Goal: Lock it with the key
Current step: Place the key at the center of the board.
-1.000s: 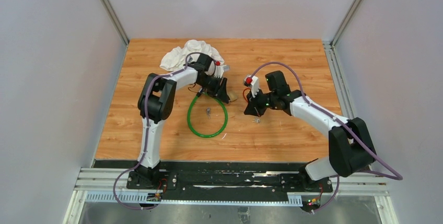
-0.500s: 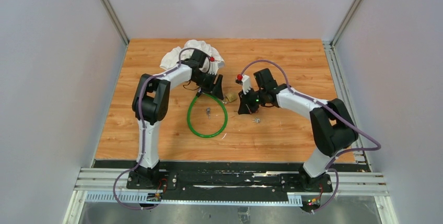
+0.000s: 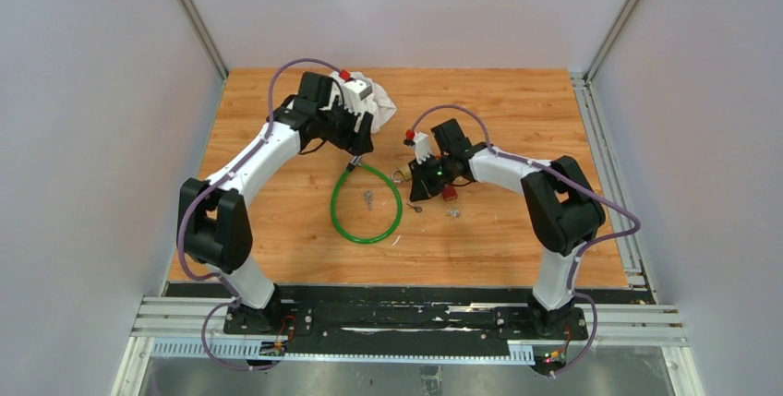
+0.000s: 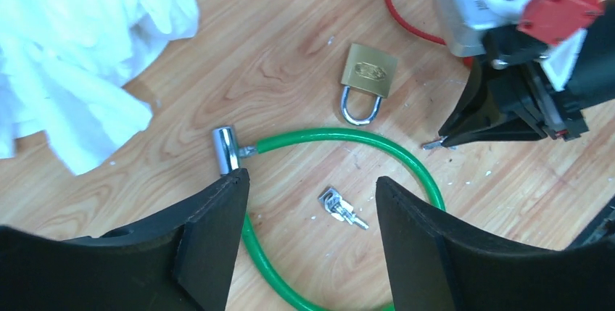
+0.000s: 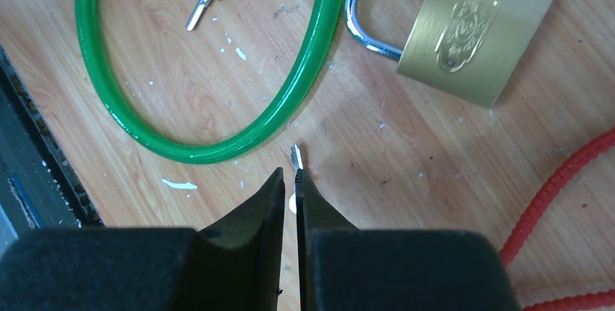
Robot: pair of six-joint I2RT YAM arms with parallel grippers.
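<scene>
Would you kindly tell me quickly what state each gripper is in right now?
Left gripper: open, holding nothing.
Right gripper: nearly closed, holding nothing.

I am driving a robotics lab test cell here, not a home or a shop. The wooden table point(image 3: 517, 101) is boxed in: plain grey panels point(image 3: 92, 138) stand to the left, right and far side of the table, held by bare aluminium posts point(image 3: 189, 13) at its far corners. Along the table's near edge, a black base plate point(image 3: 406, 318) on metal rails carries the left arm point(image 3: 254, 154) and the right arm point(image 3: 503, 167), both white and black, trailing purple cables point(image 3: 300, 62). Scratches and white flecks point(image 5: 179, 184) mark the table's top.
</scene>
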